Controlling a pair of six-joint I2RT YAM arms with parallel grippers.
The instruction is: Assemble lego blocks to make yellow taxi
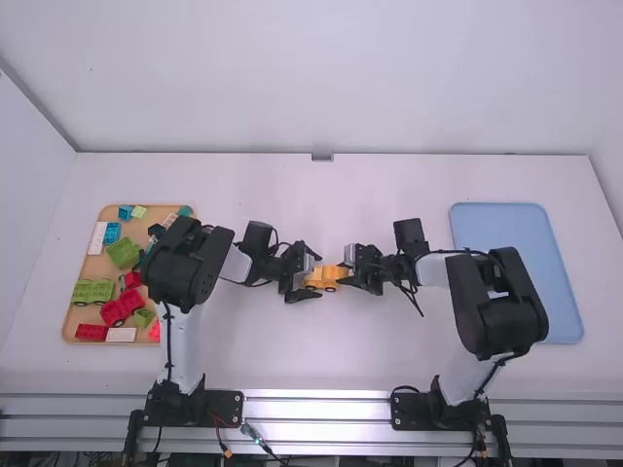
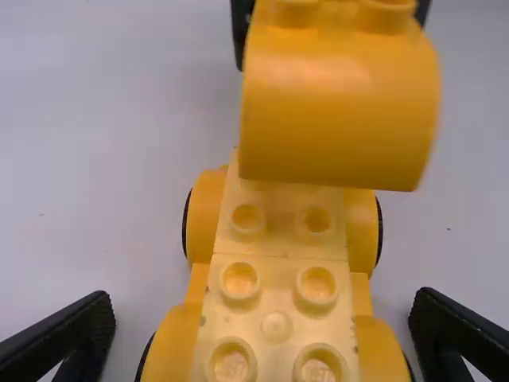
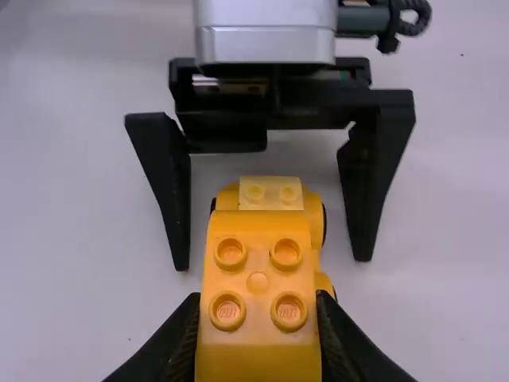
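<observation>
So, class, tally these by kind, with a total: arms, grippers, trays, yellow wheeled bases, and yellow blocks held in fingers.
Arms: 2 (left arm, right arm)
Grippers: 2 (left gripper, right gripper)
Trays: 2 (tan tray, blue tray)
Yellow wheeled base: 1
Held yellow block: 1
Total: 8

A deep yellow block (image 2: 338, 119) and a yellow car base (image 2: 208, 213) with pale yellow plates (image 2: 276, 290) and black wheels (image 2: 185, 227) brightened a white tabletop (image 1: 234, 336), its left tool (image 1: 312, 276) and right tool (image 1: 347, 276) black, one tray (image 1: 470, 216) light blue, another tray (image 1: 68, 327) tan with green, red, blue and white bricks (image 1: 93, 292).
</observation>
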